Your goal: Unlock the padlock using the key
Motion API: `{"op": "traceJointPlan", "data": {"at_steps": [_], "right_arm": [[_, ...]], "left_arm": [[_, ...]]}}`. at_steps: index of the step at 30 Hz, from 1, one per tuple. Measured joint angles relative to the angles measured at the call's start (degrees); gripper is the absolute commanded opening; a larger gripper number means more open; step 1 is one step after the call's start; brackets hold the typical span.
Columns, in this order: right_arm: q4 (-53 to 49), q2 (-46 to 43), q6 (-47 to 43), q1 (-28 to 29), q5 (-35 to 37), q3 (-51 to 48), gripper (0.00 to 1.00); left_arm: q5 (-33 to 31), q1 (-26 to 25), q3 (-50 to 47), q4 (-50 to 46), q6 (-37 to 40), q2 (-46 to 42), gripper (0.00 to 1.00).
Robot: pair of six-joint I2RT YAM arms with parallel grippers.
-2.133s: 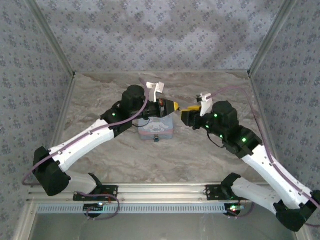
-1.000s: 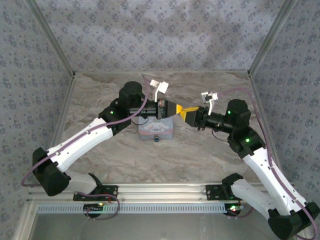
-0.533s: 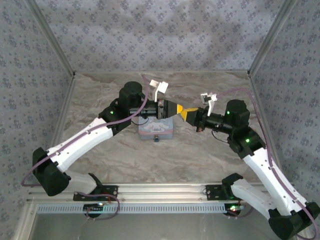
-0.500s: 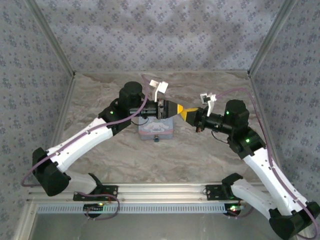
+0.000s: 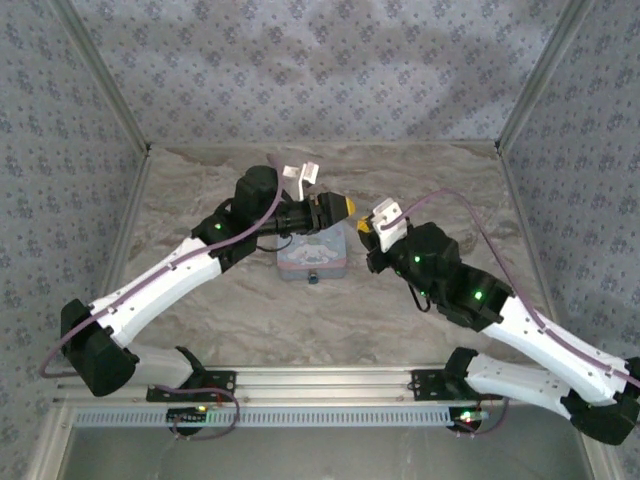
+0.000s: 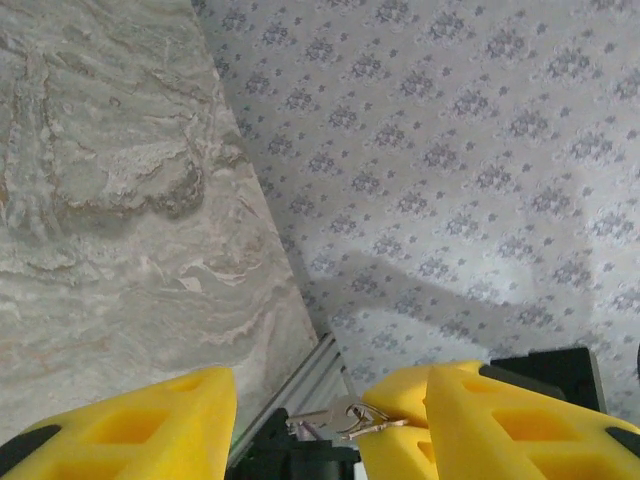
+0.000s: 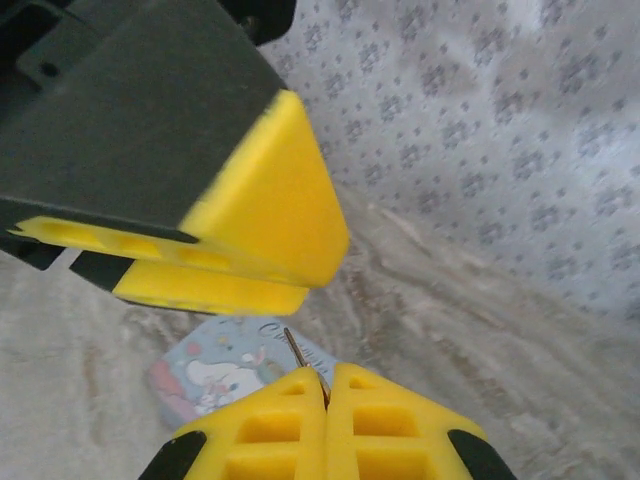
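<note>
Right wrist shows the key (image 7: 301,358) pinched between the right fingers (image 7: 265,425).

Walls (image 5: 320,70): grey-blue, small repeating floral print. Table (image 5: 430,175): grey-beige marble veining. Left arm (image 5: 160,285) and right arm (image 5: 530,330): white links, black joints, purple cables, green LEDs. Left gripper (image 5: 346,207) and right gripper (image 7: 325,385): yellow fingers, black bodies. Tin (image 5: 313,258): pale blue, cartoon print, pinkish edge. Padlock (image 5: 313,279) at the tin's 6 o'clock: dark. Key (image 6: 335,415): silvery.
</note>
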Motion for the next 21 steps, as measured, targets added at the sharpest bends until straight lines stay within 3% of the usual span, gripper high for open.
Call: {"op": "traceJointPlan", "data": {"at_steps": [4, 10, 21], "right_arm": [[3.19, 1.31, -4.96, 2.93, 6.62, -0.37, 0.0], [5.99, 1.79, -8.61, 4.0, 10.82, -0.94, 0.0], [9.73, 2.91, -14.32, 6.95, 16.06, -2.14, 0.0]], "left_arm": [[0.94, -0.13, 0.0, 0.81, -4.0, 0.28, 0.46], [2.23, -0.33, 0.02, 1.6, -7.17, 1.42, 0.38], [2.6, -0.31, 0.02, 2.67, -9.62, 1.46, 0.36]]}}
